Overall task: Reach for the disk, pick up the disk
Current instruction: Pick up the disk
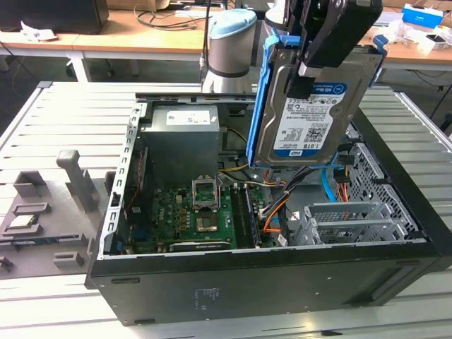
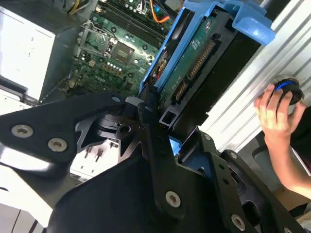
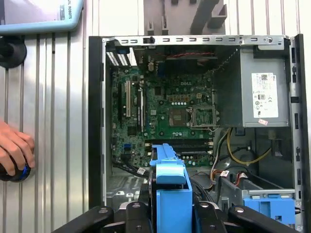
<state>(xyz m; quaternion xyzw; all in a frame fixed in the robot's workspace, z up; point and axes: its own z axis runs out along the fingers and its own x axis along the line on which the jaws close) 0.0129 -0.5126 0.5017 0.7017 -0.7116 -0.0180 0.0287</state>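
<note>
Disk lifted clear of the open computer case

In the exterior view, a grey fixture block (image 1: 74,185) stands on the slatted counter (image 1: 63,113) beside the computer case (image 1: 268,282); inside the case lie the green motherboard (image 1: 191,212) and the grey power supply (image 1: 180,141). Above the case's drive cage (image 1: 346,222) the black pincer (image 1: 311,67) is clamped on the disk (image 1: 311,116), held upright in the air, label facing outward, blue rail frame around it. In the second wrist view a person's hand (image 2: 277,116) rests on a blue-lit knob beside the case.
</note>
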